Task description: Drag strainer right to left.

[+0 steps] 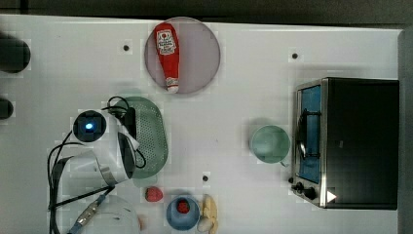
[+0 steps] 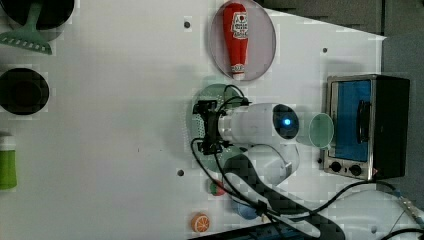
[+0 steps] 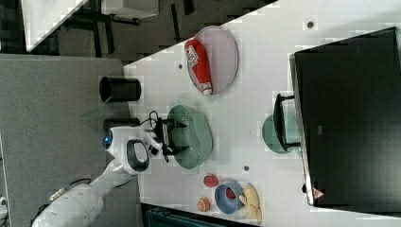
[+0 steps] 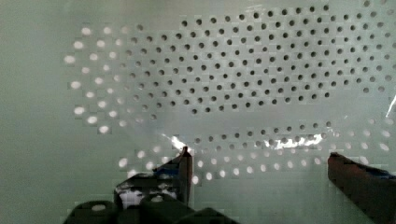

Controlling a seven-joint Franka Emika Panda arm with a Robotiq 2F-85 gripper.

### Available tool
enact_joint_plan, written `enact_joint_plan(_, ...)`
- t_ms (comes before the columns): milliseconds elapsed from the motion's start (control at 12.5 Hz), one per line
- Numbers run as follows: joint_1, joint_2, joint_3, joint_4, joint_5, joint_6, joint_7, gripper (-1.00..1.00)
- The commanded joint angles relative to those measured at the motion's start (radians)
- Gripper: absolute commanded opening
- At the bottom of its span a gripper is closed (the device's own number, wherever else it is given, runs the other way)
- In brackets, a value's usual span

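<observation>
1. On the white surface (image 1: pixel 243 97), toward the top view's left, we see the strainer (image 1: pixel 151 136) lying below the round plate (image 1: pixel 204 48) that carries the ketchup bottle (image 1: pixel 166 53), well apart from the green cup (image 1: pixel 269 144) and the toaster oven (image 1: pixel 360 141).
2. We have the gripper (image 4: pixel 259 163) low inside the strainer's bowl, its fingers (image 4: pixel 184 170) spread wide apart and clamped on nothing.
3. We judge the drag largely done or about to end: the strainer already sits on the top view's left half, though we cannot tell whether more travel is wanted. What may remain is lifting the arm clear.
4. The strainer is a pale green oval of smooth, slightly glossy plastic, peppered with rows of small round holes, with shallow sloping walls.
5. The cup is round and smooth; the oven is a boxy metal body with a dark top.
</observation>
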Motion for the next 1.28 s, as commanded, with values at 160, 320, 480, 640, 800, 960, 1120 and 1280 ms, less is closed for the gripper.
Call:
enact_joint_plan(160,0.053,0.038,0.009,0.063,0.013,-0.034,0.097,1.00)
enact_joint_plan(320,0.080,0.055,0.009,0.094,0.013,-0.039,0.167,1.00)
enact_joint_plan(480,0.107,0.074,0.010,0.127,0.013,-0.046,0.184,1.00)
enact_joint_plan(640,0.129,0.090,0.010,0.157,0.016,-0.050,0.184,1.00)
enact_joint_plan(800,0.150,0.106,0.010,0.185,0.045,-0.050,0.184,1.00)
enact_joint_plan(960,0.169,0.122,0.010,0.210,0.086,-0.050,0.184,1.00)
enact_joint_plan(1120,0.186,0.139,0.010,0.242,0.095,-0.051,0.185,1.00)
enact_joint_plan(1280,0.201,0.156,0.010,0.270,0.099,-0.049,0.186,1.00)
